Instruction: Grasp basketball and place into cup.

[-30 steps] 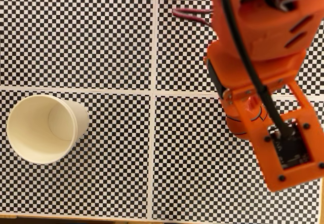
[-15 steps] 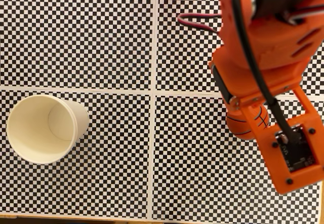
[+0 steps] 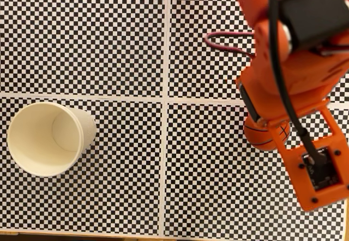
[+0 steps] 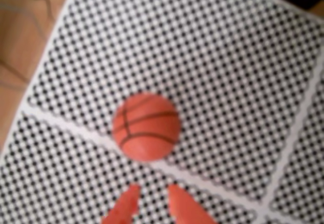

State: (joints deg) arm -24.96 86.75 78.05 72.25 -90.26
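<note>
While the cup point(image 3: 48, 138) stands upright and holds nothing, I see the basketball point(image 4: 146, 127) on the checkered worktop point(image 3: 109, 34).
Arm half-hides ball in fixed view; fingers point(image 4: 124, 209) parted, gripping nothing.

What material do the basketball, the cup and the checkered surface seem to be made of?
The basketball: probably rubber or soft plastic, matte orange-red with thin dark seam lines and no sharp glare. The cup: likely paper, cream-white and matte, with a thin rolled rim. The checkered surface: seemingly printed sheets, flat black-and-white squares divided by white borders; paper or board cannot be told.
</note>
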